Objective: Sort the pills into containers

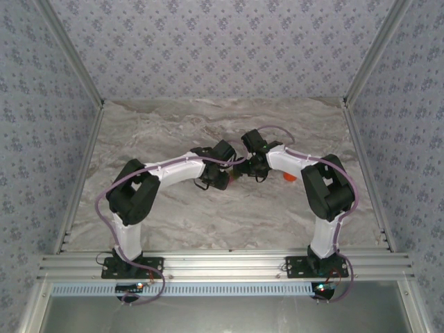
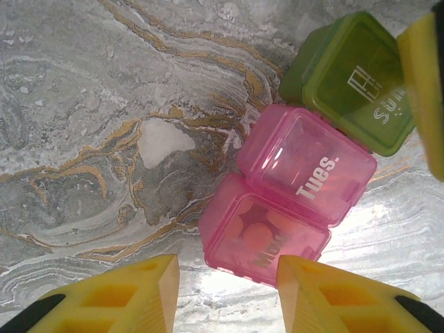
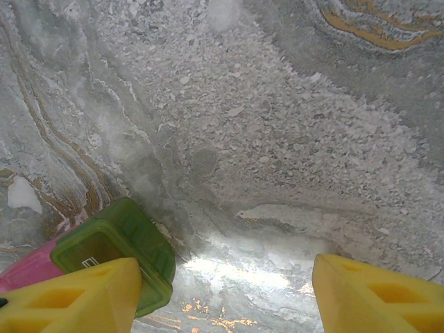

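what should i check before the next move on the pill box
1. Left gripper open, nothing clamped: ok.
2. Mon compartment just ahead of its jaws: ok.
3. Pills visible inside it: ok.
4. Green compartment contents: cannot tell.
5. Right gripper clear of the box: not ok, one finger sits at the green compartment.
6. Orange bottle upright: cannot tell.

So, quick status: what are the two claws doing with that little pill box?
Left gripper open, at pink end of pill box. Right gripper open, finger beside green compartment. Nothing blocking.
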Robot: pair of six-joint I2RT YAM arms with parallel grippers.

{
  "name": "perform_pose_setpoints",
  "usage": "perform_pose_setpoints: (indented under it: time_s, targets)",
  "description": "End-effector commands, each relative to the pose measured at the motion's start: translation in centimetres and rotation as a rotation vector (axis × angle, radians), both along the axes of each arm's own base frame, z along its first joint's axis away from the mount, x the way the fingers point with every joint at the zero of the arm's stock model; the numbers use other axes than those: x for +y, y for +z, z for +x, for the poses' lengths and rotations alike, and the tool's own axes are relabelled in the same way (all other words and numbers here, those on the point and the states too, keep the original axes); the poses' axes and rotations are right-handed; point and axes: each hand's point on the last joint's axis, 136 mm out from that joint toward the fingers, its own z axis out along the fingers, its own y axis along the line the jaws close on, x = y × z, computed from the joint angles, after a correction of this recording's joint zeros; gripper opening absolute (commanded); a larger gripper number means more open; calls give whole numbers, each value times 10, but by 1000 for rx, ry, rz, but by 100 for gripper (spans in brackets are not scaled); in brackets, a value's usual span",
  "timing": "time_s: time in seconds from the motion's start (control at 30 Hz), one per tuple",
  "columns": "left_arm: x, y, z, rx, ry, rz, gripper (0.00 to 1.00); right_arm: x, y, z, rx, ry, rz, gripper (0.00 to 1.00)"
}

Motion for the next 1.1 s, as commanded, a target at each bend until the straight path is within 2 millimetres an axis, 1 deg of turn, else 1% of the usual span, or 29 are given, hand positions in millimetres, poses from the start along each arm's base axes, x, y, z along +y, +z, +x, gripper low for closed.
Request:
perform_pose_setpoints:
  time_s: [0.0, 0.17, 0.43, 0.6, 0.8, 0.83, 0.9, 1.0, 1.07]
  targets:
    - [0, 15, 12, -50, 37, -45, 43, 1, -8, -11, 50, 19, -21, 69]
    - [3, 21, 22, -68, 56, -51, 46, 3, -3, -8, 43, 20, -15, 69]
    - [4, 25, 26, -77, 61, -59, 47, 9, 7, -4, 35, 28, 5, 69]
    - [5, 35, 32, -103, 72, -70, 51, 13, 16, -1, 23, 31, 18, 69]
    - [8, 54, 43, -164, 93, -75, 58, 15, 27, 1, 19, 32, 33, 69]
    - [11, 58, 46, -180, 100, -74, 60, 15, 30, 2, 13, 27, 39, 69]
    - [15, 73, 52, -226, 116, -80, 68, 14, 44, 8, -12, 16, 59, 69]
    - [26, 107, 64, -319, 155, -110, 82, 12, 77, 20, -74, -6, 108, 69]
    - [37, 135, 71, -386, 181, -128, 99, 8, 105, 31, -125, -23, 138, 70]
